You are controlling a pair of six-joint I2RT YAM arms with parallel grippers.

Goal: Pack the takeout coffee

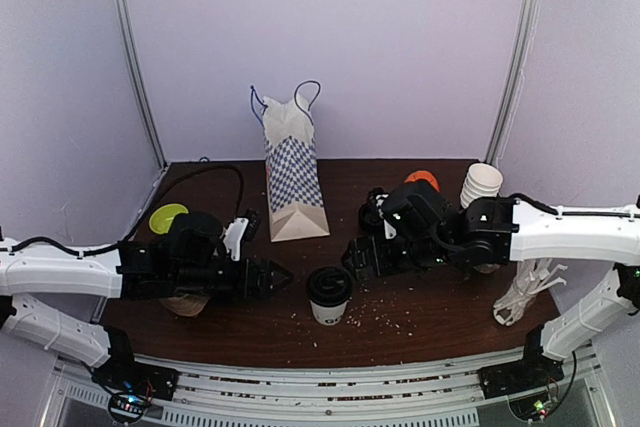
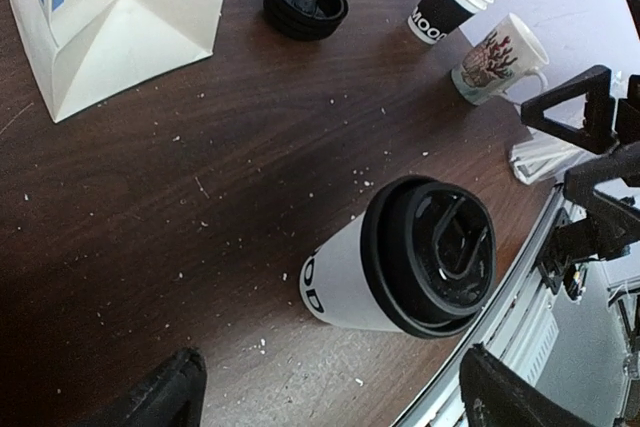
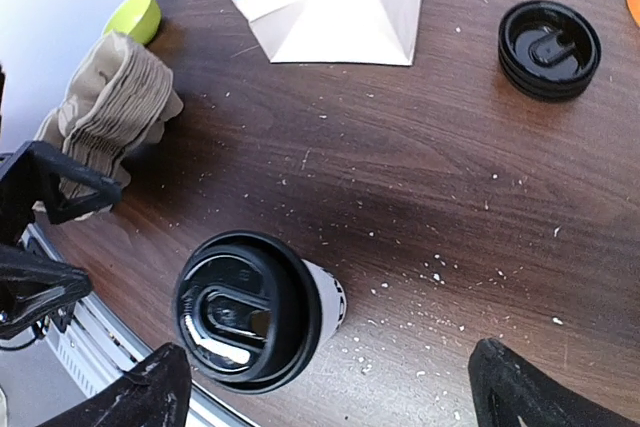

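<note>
- Two arms show in the top view. The left claw sits just left of the cup. The right claw is just right of the cup and a little behind it. Neither touches it. The cup stands upright between them with its lid on. Both claws point at it, so if both close in they could hit each other or tip it.
- Behind both claws stands the bag, upright with a high, narrow mouth. A cup brought in too low would likely strike its side and topple it.
- Left wrist view: the left claw is spread wide and holds nothing. The cup lies ahead of it and off to its right, not centred. Closing from here might let one finger shove the cup sideways. A hard squeeze on the paper wall could pop the lid.
- Right wrist view: the right claw is also wide open and empty. The cup lies ahead and to its left, close to the table's front edge. A glancing push from this side could send it over that edge.
</note>
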